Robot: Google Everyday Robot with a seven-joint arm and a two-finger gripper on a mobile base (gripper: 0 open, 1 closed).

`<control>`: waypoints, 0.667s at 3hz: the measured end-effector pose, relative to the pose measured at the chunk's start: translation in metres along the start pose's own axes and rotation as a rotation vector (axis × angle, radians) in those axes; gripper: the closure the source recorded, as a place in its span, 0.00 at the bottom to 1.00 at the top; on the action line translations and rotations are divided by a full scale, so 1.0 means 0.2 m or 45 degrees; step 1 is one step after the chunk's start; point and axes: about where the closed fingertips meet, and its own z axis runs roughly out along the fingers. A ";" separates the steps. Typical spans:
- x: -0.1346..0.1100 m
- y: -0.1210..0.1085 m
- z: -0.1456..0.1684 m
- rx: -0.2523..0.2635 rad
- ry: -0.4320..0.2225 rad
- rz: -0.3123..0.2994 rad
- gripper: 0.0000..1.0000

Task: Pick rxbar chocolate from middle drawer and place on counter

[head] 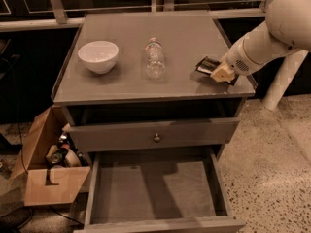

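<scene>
The white arm [272, 38] is reaching in from beyond the counter's right edge, its thick rounded forearm sloping down and leftward over the counter's front right corner. The counter [184, 33] is spreading as a flat grey top across the cabinet. Below the counter, the middle drawer [155, 193] is standing pulled fully out, its plain grey floor showing bare. Between the drawer and the counter, a shut drawer front [194, 132] is carrying a small round knob [156, 138]. Left of the counter and lower, an open cardboard box [53, 186] is sitting on the speckled floor [272, 154] with clutter inside. On the counter's left part a white bowl [98, 56] is standing upright; near the counter's middle a clear bottle [154, 59] is lying on its side. The gripper [221, 73] is hovering low at the counter's front right corner; it is clamped. The rxbar chocolate [206, 64] is at that same corner of the counter, held in the gripper.
</scene>
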 end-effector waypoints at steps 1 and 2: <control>-0.05 0.04 0.15 -0.075 0.005 -0.004 1.00; -0.06 0.06 0.21 -0.117 -0.021 0.009 1.00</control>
